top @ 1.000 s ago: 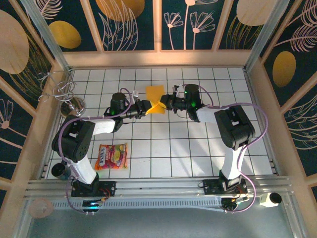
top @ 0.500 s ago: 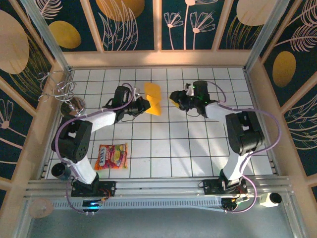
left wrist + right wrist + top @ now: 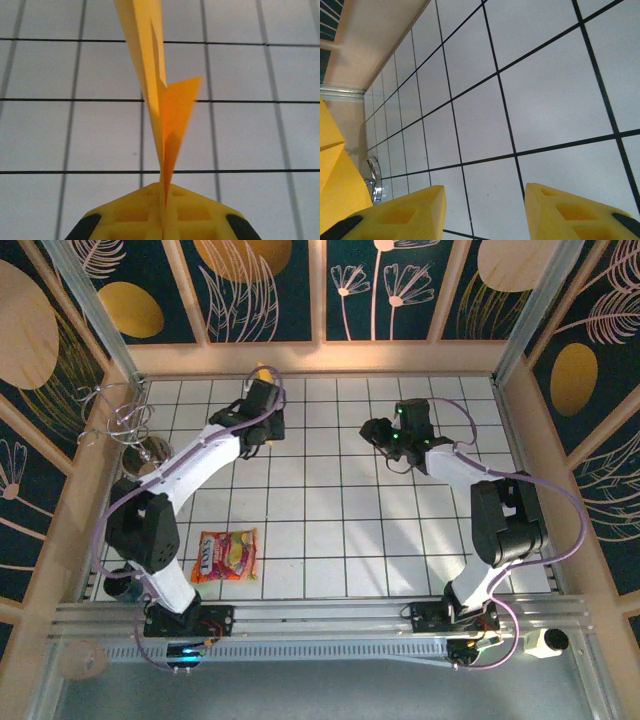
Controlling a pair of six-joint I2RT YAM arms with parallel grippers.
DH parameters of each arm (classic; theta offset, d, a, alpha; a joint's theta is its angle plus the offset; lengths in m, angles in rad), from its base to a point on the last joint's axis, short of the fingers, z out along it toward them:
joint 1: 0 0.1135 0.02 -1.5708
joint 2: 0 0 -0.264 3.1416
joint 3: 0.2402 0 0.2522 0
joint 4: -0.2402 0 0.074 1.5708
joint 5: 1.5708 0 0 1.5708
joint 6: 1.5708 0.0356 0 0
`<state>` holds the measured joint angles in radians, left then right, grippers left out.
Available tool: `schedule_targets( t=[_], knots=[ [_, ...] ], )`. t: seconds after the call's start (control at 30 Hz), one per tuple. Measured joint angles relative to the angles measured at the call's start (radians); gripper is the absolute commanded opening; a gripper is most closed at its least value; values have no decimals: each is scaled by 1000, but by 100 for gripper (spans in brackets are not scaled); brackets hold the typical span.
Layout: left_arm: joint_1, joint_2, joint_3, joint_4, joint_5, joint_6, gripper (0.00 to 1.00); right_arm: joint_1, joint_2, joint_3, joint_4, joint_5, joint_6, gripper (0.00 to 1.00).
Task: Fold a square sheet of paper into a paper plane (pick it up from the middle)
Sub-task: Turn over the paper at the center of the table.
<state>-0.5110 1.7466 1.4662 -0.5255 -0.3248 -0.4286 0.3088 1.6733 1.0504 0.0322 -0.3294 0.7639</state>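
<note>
Orange-yellow paper [image 3: 170, 115], already folded into a narrow pointed shape, sat pinched in the left tool [image 3: 163, 200], whose jaws were closed tight on its near end. That tool hung well beyond the packet [image 3: 226, 555], towards the far side of the desk [image 3: 340, 530]. The paper's long axis ran straight out from the jaws, in line with the tool, and it stood edge-on to the wrist camera with one flap splayed to the right.

To the right of the packet and equally far back, the right tool [image 3: 485, 210] stood with its jaws apart and nothing between them. An orange-yellow patch at the left edge of its wrist view was probably the same paper, so the paper lay to its left and well apart. The left arm was plainly the nearer.

A second earlier both tools had met on the paper above the desk's middle. Since then the right tool had let go and backed off rightwards, while the left arm had swung the paper farther back and left.
</note>
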Motion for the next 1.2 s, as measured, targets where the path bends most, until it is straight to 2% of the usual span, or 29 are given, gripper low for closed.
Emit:
schedule_targets(
  t=[0.1,0.23,0.33,0.5,0.7,1.0,1.2],
  knots=[
    [-45,72,26,-61,-136,13,6,-7,-3,-1,-10,18,0,45],
    [-94,180,43,-119,-253,17,5,-22,-15,-9,-15,38,3,45],
    [-121,248,56,-144,-289,13,6,-32,-29,-24,-16,49,8,45],
    [-158,321,83,-152,-283,-10,8,-47,-38,-53,-19,68,28,45],
    [-177,376,117,-146,-224,-37,12,-55,-38,-65,-34,79,40,45],
    [-177,408,119,-84,-10,-51,27,-55,-39,-65,-34,79,54,45],
    [-177,407,119,-46,114,-51,50,-55,-39,-65,-34,78,54,45]
  ],
)
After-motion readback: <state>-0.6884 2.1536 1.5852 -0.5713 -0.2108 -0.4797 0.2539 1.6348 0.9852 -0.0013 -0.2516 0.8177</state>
